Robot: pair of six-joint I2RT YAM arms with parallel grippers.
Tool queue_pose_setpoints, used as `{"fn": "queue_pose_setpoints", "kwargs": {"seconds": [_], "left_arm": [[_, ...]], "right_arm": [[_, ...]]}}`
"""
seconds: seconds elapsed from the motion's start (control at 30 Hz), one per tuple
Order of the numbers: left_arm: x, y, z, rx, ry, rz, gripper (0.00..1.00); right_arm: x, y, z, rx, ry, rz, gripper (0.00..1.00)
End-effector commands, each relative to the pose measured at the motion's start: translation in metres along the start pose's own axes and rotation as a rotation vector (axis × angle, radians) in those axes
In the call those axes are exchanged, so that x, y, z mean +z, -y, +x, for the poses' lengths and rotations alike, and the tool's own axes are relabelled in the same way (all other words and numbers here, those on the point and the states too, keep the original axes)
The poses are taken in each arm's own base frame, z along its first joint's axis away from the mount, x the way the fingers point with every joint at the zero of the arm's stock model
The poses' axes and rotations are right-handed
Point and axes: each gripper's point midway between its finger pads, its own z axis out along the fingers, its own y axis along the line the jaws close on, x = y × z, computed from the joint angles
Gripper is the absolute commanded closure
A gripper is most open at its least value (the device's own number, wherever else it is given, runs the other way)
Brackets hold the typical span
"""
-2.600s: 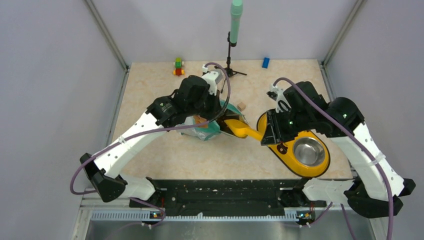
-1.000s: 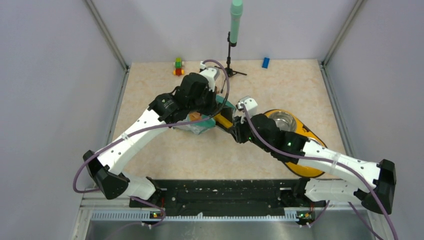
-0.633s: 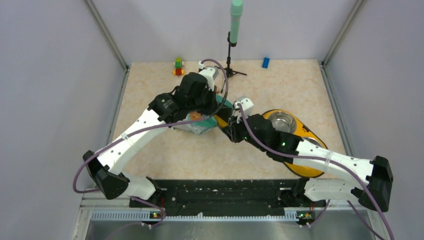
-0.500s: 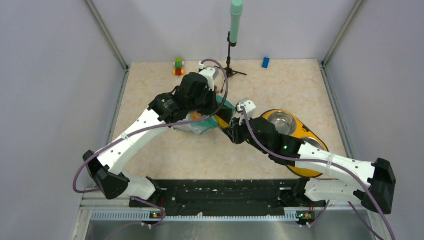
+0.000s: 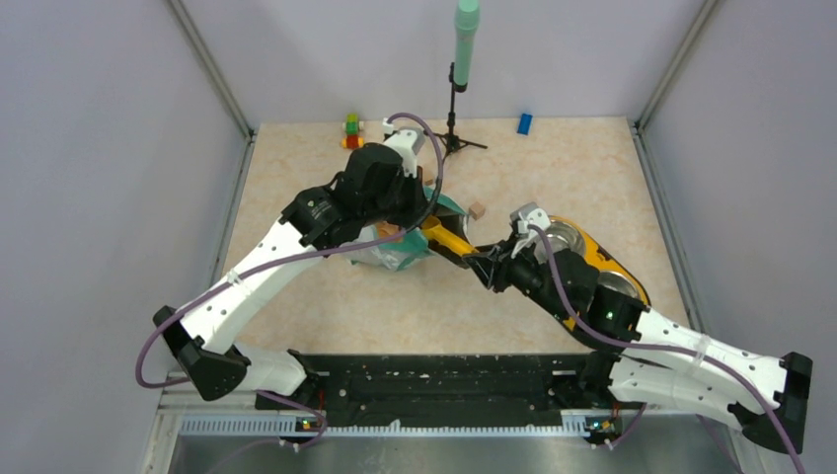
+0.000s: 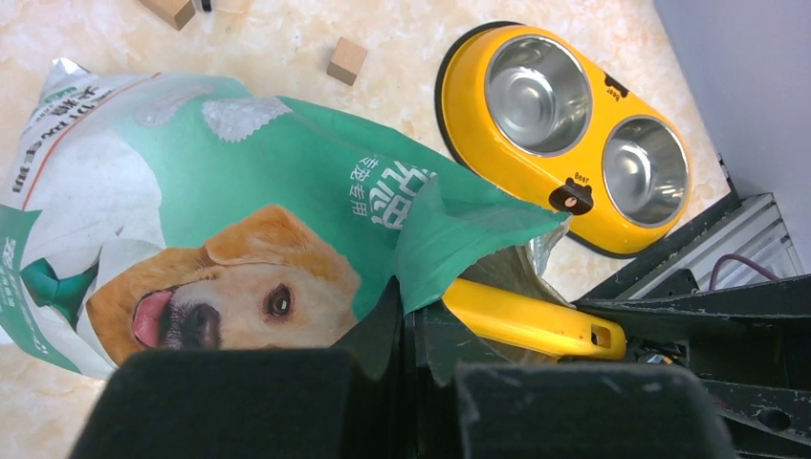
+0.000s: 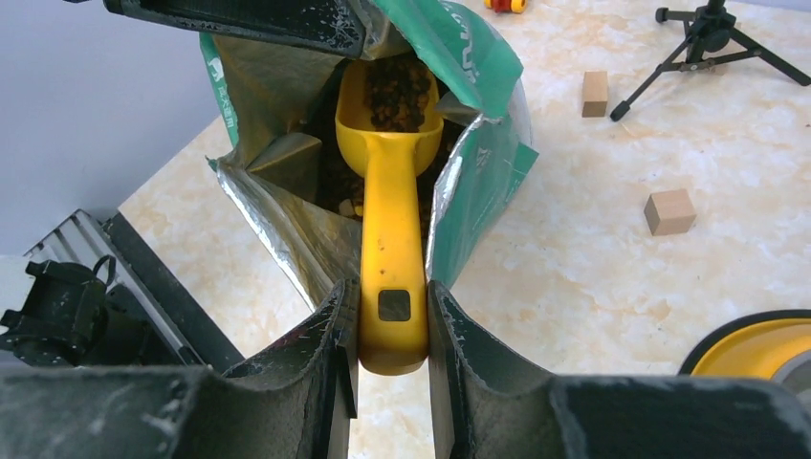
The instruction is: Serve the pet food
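Note:
The teal-and-white pouch (image 6: 239, 191) with the dog's face lies on the table, mouth open toward the right; it also shows in the top view (image 5: 395, 247). My left gripper (image 6: 421, 335) is shut on the pouch's upper lip and holds it open. My right gripper (image 7: 392, 316) is shut on the handle of a yellow scoop (image 7: 390, 220), whose bowl sits in the pouch mouth filled with brown kibble (image 7: 397, 96). More kibble lies inside the pouch. The yellow double bowl (image 6: 564, 139) with two steel cups stands to the right, and both cups are bare.
Small tan wooden cubes (image 7: 668, 211) lie near the pouch. A black tripod (image 5: 456, 128) with a green pole stands at the back. A stack of coloured bricks (image 5: 351, 129) and a blue brick (image 5: 524, 122) lie at the far edge.
My right arm reached the scoop into the pouch and has now drawn back toward the right with kibble in the bowl. My left gripper kept holding the pouch lip.

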Motion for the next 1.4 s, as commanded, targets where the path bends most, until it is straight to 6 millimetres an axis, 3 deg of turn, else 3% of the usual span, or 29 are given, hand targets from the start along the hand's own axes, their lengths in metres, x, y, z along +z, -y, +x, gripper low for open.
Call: {"fn": "queue_pose_setpoints", "kwargs": {"seconds": [0.0, 0.13, 0.3, 0.7, 1.1, 1.2, 1.37], "left_arm": [[-0.056, 0.046, -0.083, -0.041, 0.302, 0.178, 1.0], [-0.056, 0.045, -0.08, -0.033, 0.289, 0.17, 1.0], [-0.053, 0.045, -0.076, -0.037, 0.268, 0.173, 1.0], [-0.047, 0.042, -0.073, 0.006, 0.24, 0.147, 1.0], [-0.042, 0.027, -0.077, 0.119, 0.318, 0.098, 1.0], [-0.045, 0.039, -0.085, 0.133, 0.403, 0.177, 1.0], [-0.048, 0.053, -0.099, 0.168, 0.43, 0.212, 1.0]], "right_arm": [[-0.011, 0.0, -0.016, 0.002, 0.047, -0.002, 1.0], [-0.015, 0.002, -0.007, -0.006, 0.017, -0.005, 1.0], [-0.005, -0.004, 0.003, -0.062, -0.082, -0.019, 1.0], [0.016, -0.012, -0.005, -0.155, -0.249, 0.036, 1.0], [-0.005, -0.006, -0.032, -0.178, -0.348, 0.106, 1.0], [-0.011, -0.003, -0.04, -0.195, -0.384, 0.132, 1.0], [-0.013, -0.005, -0.038, -0.196, -0.477, 0.157, 1.0]]}}
